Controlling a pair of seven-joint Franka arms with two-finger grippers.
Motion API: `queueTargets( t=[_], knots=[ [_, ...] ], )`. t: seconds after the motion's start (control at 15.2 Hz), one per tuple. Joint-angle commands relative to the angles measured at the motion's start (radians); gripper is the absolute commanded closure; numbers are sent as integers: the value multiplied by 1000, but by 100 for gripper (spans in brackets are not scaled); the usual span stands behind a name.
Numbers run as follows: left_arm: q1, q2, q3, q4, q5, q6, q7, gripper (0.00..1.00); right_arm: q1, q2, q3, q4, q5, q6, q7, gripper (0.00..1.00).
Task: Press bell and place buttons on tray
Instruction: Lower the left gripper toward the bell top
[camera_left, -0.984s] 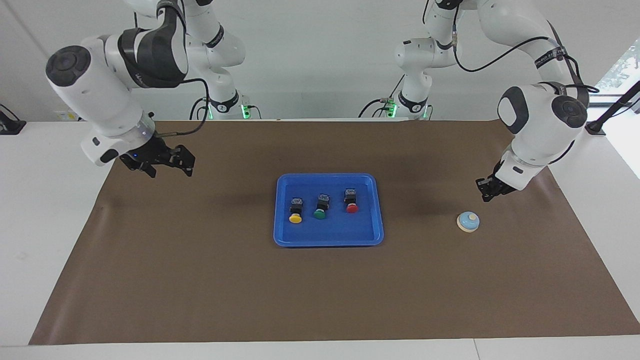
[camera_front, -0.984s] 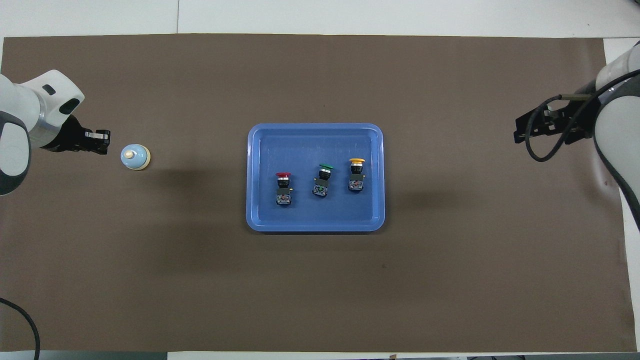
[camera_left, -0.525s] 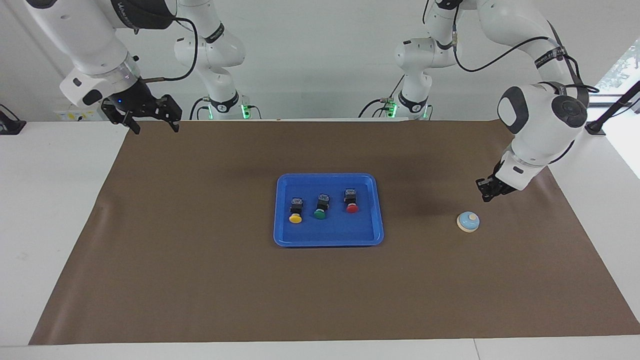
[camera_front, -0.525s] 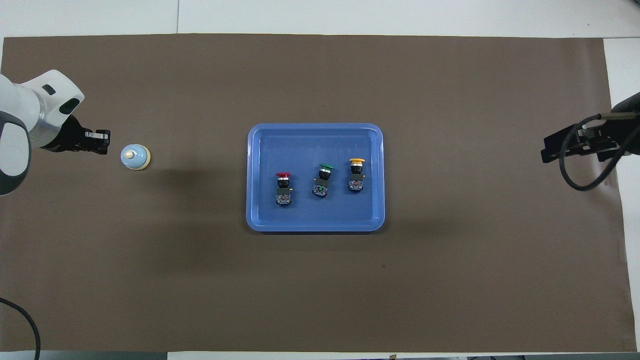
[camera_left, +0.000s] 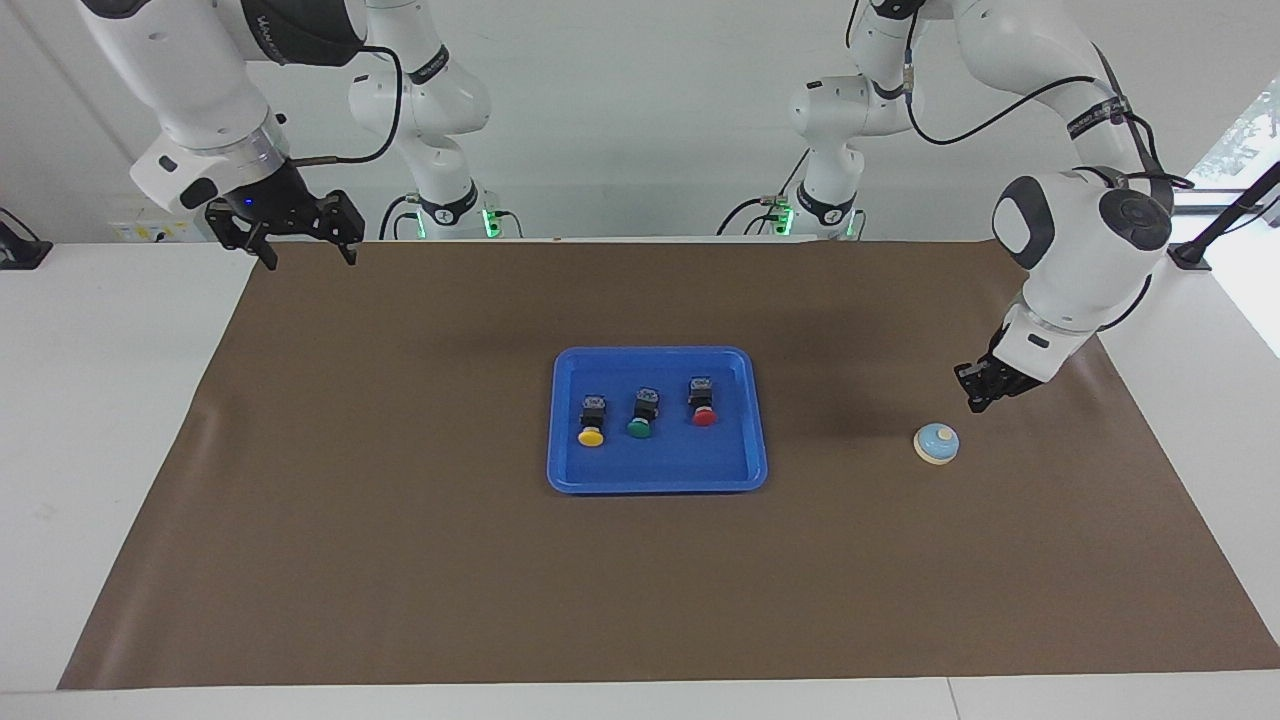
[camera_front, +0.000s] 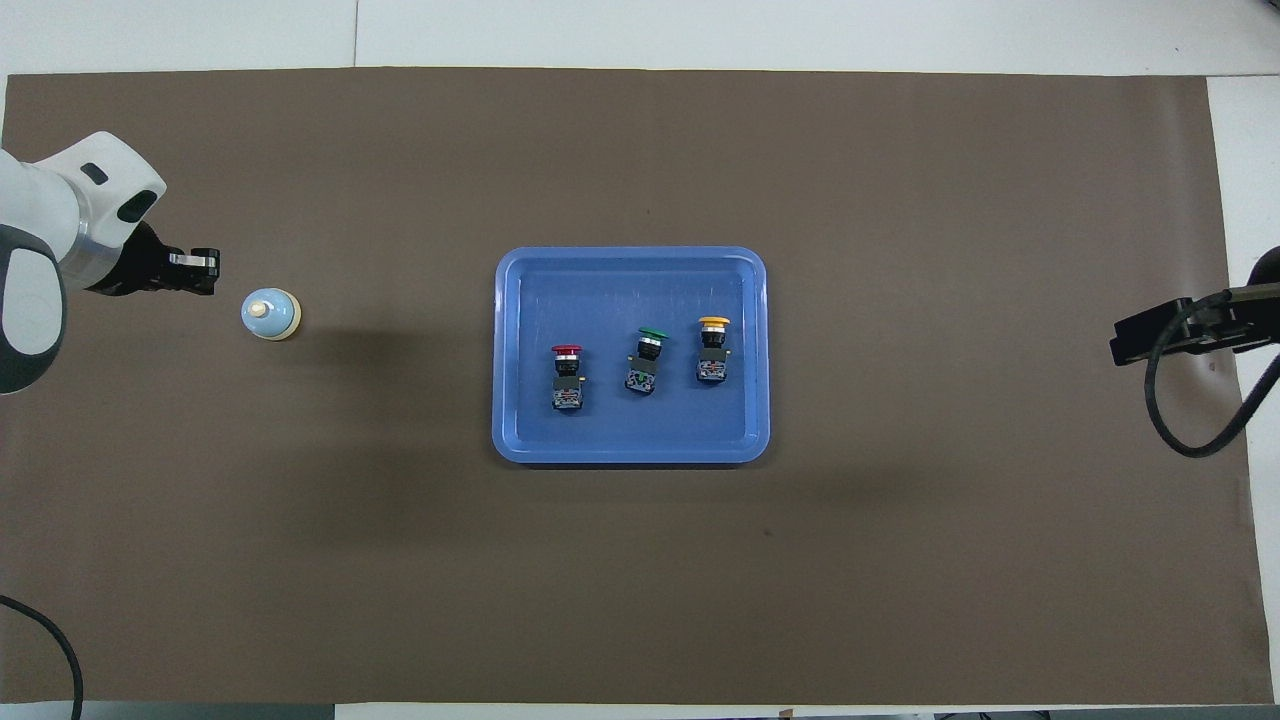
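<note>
Facing view: buttons (camera_left: 640, 414) sit in tray (camera_left: 570, 478); left pincer (camera_left: 975, 397) clenched above bell (camera_left: 936, 443), press likely next; right pincer (camera_left: 300, 245) released, waiting.

One camera sits high across the counter (camera_left: 120, 420) from the robots and faces them, tilted down, far enough to take in the whole brown mat (camera_left: 400, 580), both arm bases and the wall. The second camera hangs high above the robots' own end and looks steeply down and forward, filling its frame with the mat edge to edge. Both views share the whole mat and the blue tray (camera_left: 570, 480) at its centre, seen half a turn apart.
</note>
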Motion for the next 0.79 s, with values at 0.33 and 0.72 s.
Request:
queueTargets(
  t=[0.33,0.72],
  knots=[
    [7,-31,-3,-53,-17,18,-38,100,-25,-8,15,-7,11,21,-8,0],
    [9,-12,-3,-52,-17,53,-53,100,-28,-5,12,5,31,24,1,0]
  ],
)
